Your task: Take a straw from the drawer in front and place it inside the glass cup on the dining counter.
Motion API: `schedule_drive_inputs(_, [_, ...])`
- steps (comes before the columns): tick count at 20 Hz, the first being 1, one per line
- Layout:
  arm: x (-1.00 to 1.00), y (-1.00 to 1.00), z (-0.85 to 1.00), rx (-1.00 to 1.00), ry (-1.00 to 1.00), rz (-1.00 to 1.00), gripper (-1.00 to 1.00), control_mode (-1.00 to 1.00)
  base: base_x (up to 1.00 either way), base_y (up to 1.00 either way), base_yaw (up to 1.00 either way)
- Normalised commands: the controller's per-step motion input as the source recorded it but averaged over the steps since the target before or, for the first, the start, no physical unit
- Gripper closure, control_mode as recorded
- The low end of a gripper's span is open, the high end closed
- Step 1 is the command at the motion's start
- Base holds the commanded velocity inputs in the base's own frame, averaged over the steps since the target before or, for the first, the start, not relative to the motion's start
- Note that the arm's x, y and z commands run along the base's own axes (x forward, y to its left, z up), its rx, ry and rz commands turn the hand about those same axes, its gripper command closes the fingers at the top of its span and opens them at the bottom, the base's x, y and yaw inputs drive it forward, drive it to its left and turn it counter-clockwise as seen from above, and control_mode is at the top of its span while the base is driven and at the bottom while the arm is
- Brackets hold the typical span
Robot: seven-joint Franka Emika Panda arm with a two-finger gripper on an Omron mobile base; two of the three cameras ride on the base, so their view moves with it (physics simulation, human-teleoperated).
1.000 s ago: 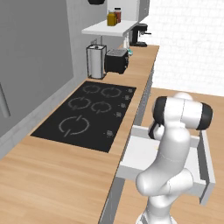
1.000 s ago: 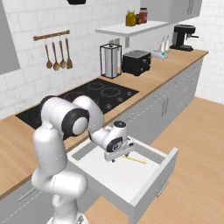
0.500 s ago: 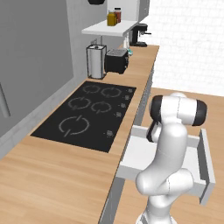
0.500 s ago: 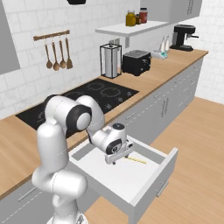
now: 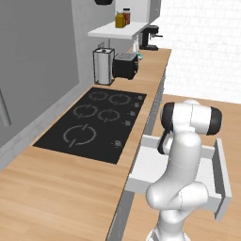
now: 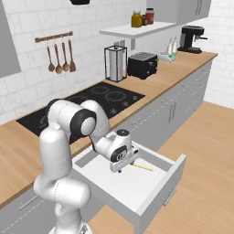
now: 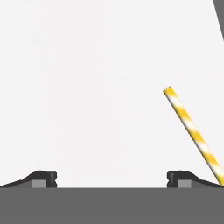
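Left base view: drawer (image 5: 141, 165) pulled out from under the wooden worktop (image 5: 56, 188), just right of the black cooktop (image 5: 94, 122). White arm (image 5: 181, 174) rises in front of the drawer & bends down into it, hiding most of the inside. Beyond the cooktop along the wall: steel canister (image 5: 103, 66), black toaster (image 5: 125, 65), coffee machine (image 5: 150, 37), shelf w/ jars (image 5: 121, 20) above.

Right base view: drawer (image 6: 151, 201) open, white inside. Gripper (image 6: 122, 168) points down low over the drawer floor, near the drawer's middle. Straw (image 6: 142, 167) lies flat on the drawer floor just right of the gripper, toward the front panel; touching or apart can't tell here. Wooden spoons (image 6: 58, 57) hang on the wall behind the cooktop (image 6: 87, 103).

Hand view: gripper (image 7: 112, 179) tips stand wide apart, nothing between them. Straw (image 7: 192, 133), yellow w/ white stripes, lies slanted on the white drawer floor (image 7: 87, 87); its lower end runs just past the right fingertip (image 7: 179, 178), outside the gap, not gripped.
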Motion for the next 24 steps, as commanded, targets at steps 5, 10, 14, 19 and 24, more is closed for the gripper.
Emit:
schedule_drive_inputs(5, [0.03,0.00,0.04,-0.02,-0.01,0.03,-1.00,-1.00,0.00,0.00,0.00])
schedule_drive_inputs(10, [0.08,0.00,0.06,-0.01,-0.01,0.01,-1.00,-1.00,0.00,0.00,0.00])
schedule_drive_inputs(14, [0.14,0.00,0.00,0.00,-0.02,0.04,-1.00,-1.00,0.00,0.00,0.00])
schedule_drive_inputs(19, [0.28,-0.04,-0.01,0.00,0.00,0.05,-1.00,-1.00,0.00,0.00,0.00])
schedule_drive_inputs(24, [0.27,-0.17,-0.17,0.00,0.00,0.06,-1.00,-1.00,0.00,0.00,0.00])
